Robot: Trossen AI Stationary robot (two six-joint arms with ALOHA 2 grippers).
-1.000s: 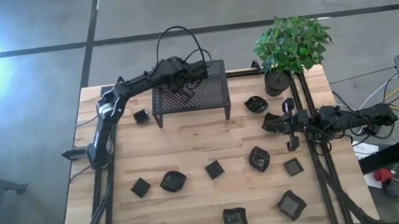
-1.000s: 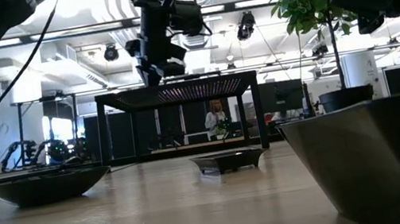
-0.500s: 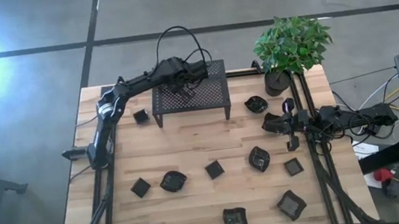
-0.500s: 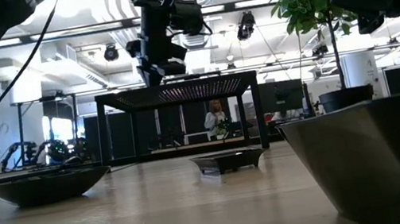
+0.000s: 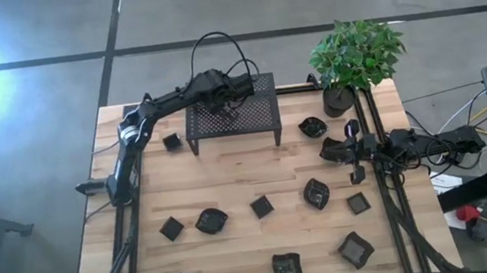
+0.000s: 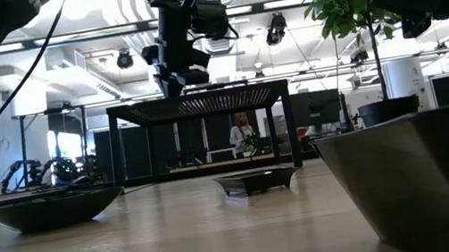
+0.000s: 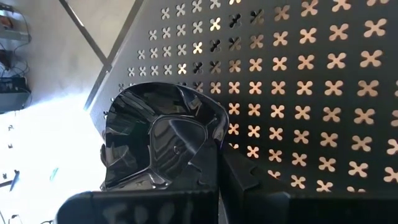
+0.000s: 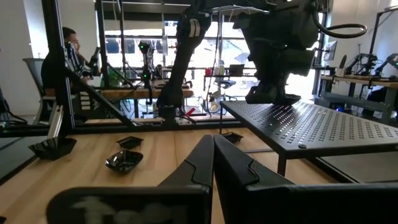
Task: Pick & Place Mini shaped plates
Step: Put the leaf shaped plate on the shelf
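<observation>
Left wrist view shows a mini shaped plate [image 7: 158,140] clamped in the left gripper [image 5: 226,104] on the perforated rack [image 5: 255,112] at the table's [image 5: 230,179] far side. Other plates [image 5: 211,220] lie scattered nearer. The right gripper [image 5: 328,151], clenched empty, waits near the plant pot [image 5: 338,100].

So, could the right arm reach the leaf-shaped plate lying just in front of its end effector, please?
Probably yes: the right end effector, shut and empty, hangs near that plate, and bare tabletop lies between them.
</observation>
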